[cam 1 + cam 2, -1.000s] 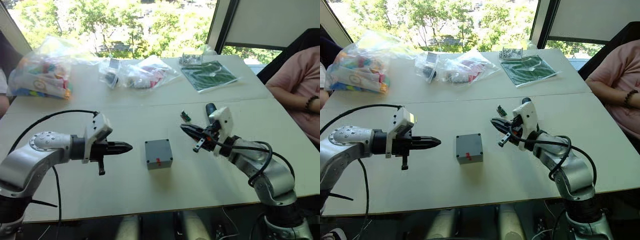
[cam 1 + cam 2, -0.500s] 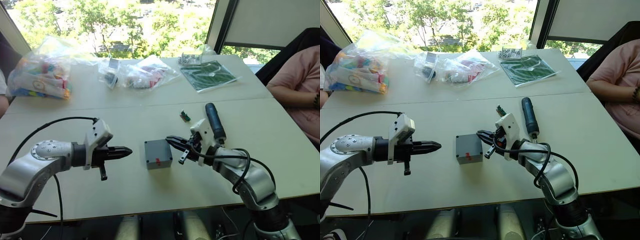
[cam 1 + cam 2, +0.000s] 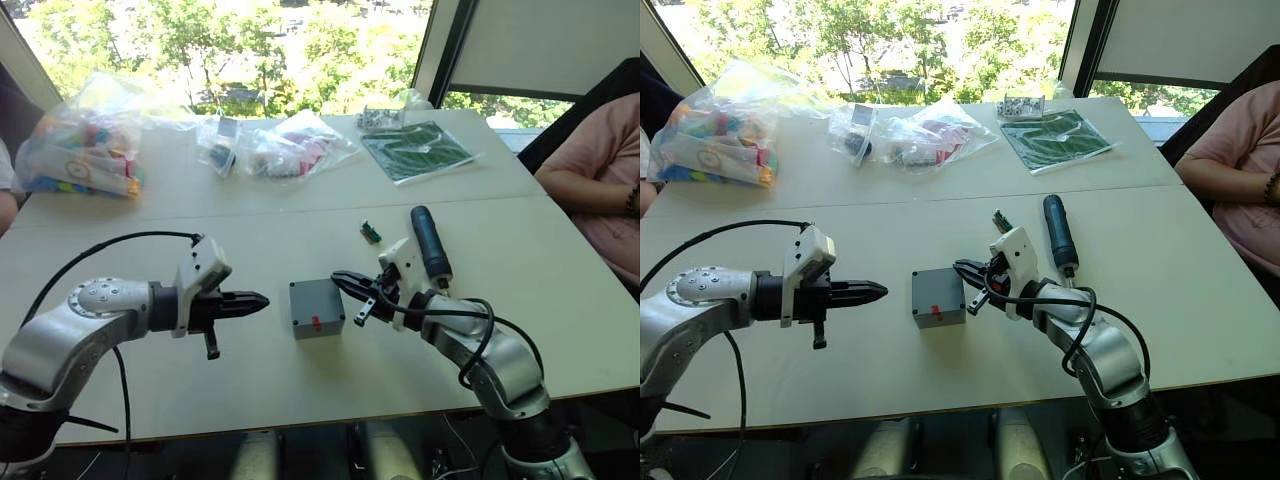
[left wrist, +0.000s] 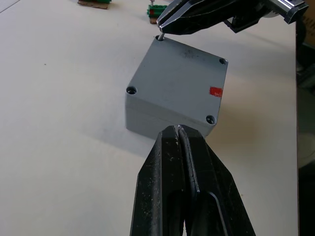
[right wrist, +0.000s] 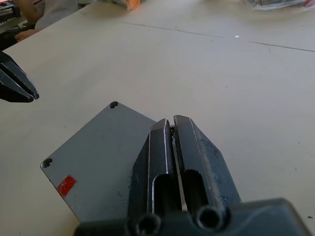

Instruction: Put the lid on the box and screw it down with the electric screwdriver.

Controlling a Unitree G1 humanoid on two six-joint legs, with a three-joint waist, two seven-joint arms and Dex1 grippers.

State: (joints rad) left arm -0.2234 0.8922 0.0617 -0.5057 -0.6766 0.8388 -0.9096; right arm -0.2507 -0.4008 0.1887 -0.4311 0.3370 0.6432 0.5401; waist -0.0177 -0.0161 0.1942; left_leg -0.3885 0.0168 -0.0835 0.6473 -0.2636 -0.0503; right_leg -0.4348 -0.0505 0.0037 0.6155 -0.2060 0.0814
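Observation:
The grey box [image 4: 142,123] stands mid-table with the lid [image 4: 172,73] sitting flush on it, a red mark on the top and a hole at each corner. My left gripper [image 3: 262,299] is shut and empty, pointing at the box from a short way to its left. At the box's far right corner, my right gripper [image 3: 337,277] is shut on a thin silvery screw [image 4: 160,37] that touches the corner hole. The electric screwdriver [image 3: 430,242] lies on the table behind my right arm.
A small green connector [image 3: 371,233] lies near the screwdriver. Plastic bags [image 3: 85,140] of parts and a green mat [image 3: 417,150] line the back of the table. A person [image 3: 600,170] sits at the right edge.
My right gripper has swung down and to the left, from beside the screwdriver to the box's far right corner. The left gripper has crept slightly closer to the box.

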